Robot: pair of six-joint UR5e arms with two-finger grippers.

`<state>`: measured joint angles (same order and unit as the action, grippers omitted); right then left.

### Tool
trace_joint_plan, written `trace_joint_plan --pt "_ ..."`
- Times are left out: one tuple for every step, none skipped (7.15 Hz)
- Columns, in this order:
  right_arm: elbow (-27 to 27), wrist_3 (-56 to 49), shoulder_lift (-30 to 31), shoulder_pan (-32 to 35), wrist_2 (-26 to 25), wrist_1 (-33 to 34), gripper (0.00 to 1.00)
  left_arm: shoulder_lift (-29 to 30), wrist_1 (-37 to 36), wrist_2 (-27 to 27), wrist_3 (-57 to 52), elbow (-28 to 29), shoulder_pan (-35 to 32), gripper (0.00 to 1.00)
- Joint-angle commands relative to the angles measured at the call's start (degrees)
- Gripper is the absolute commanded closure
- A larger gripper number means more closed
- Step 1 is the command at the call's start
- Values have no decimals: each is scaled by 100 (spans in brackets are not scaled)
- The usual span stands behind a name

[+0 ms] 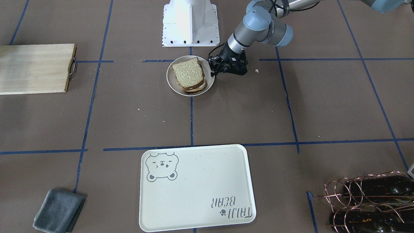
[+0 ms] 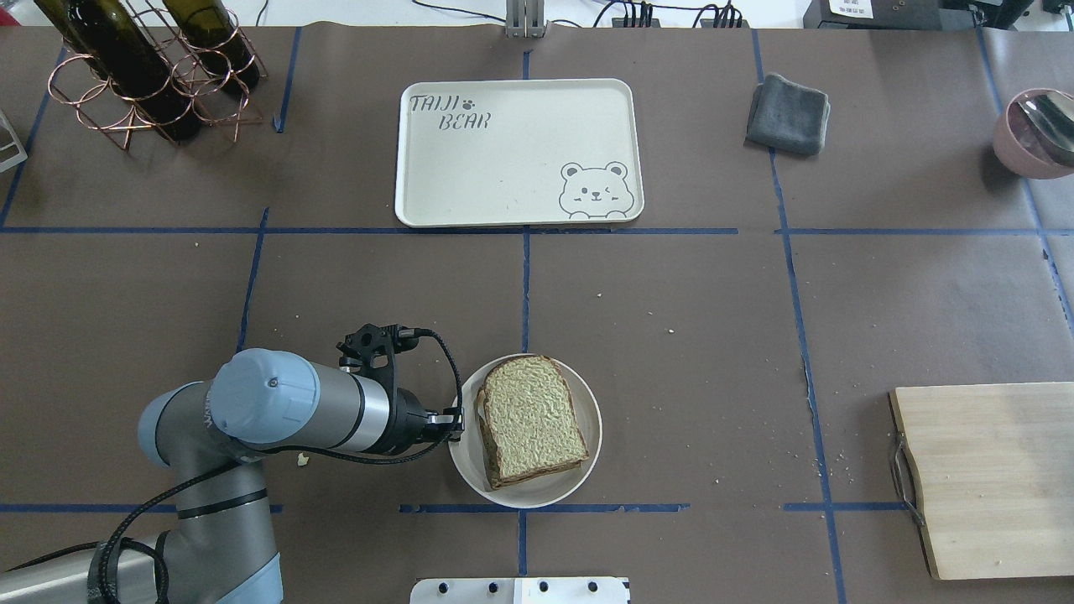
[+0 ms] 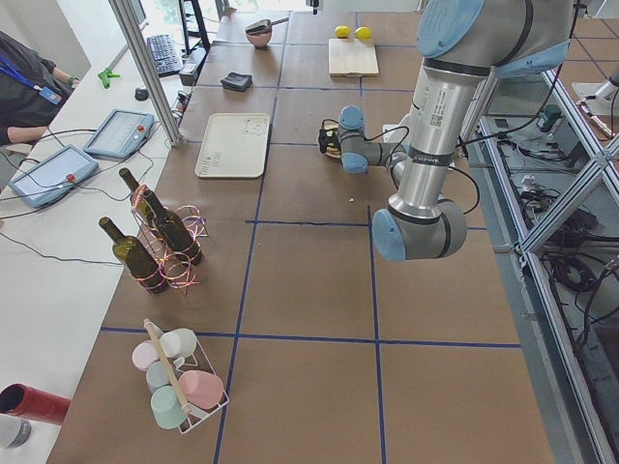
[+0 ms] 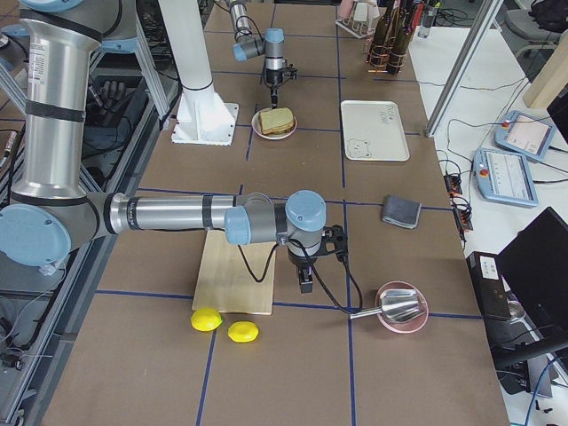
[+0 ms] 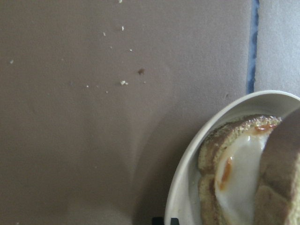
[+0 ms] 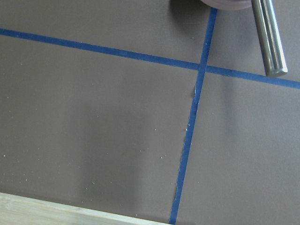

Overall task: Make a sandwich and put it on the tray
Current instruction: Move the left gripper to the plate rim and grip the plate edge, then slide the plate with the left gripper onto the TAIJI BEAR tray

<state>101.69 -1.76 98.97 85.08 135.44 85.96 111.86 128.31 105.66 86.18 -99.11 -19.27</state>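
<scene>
The sandwich (image 1: 189,76) is stacked on a round white dish (image 1: 190,94) near the robot's base: two tan bread slices with a white egg (image 5: 239,168) between them. It also shows in the overhead view (image 2: 530,419). My left gripper (image 1: 213,72) hangs low at the dish's rim (image 2: 524,502) on the robot's left side. Its fingertips (image 5: 164,221) show close together, shut, right at the rim; whether they pinch it is unclear. The cream bear tray (image 2: 520,159) lies empty at the table's far side. My right gripper (image 4: 305,284) hovers beside the cutting board; I cannot tell its state.
A wooden cutting board (image 2: 990,478) lies to the robot's right, with two lemons (image 4: 206,319) beyond it. A pink bowl with a metal utensil (image 2: 1032,134) and a grey cloth (image 2: 789,113) are far right. A copper wine rack (image 2: 151,75) stands far left.
</scene>
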Motion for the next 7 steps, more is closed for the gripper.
trace_joint_plan --pt "-9 0 0 0 -17 0 0 11 -17 16 4 -204 -50 100" --pt "-18 0 0 0 -35 0 0 20 -17 25 4 -232 -181 100" --pt "-18 0 9 0 -44 0 0 89 -25 94 -22 -223 -443 100" --pt "-18 0 26 0 -44 0 0 168 -34 339 -40 -180 -803 100" --pt "-18 -9 52 0 -44 0 0 335 -26 646 -57 -66 -1241 100" --pt "-9 -17 61 0 -53 -9 0 623 -25 971 -353 274 -1629 100" --pt "-9 -26 79 9 -61 -9 0 983 -34 1026 -652 817 -1937 100"
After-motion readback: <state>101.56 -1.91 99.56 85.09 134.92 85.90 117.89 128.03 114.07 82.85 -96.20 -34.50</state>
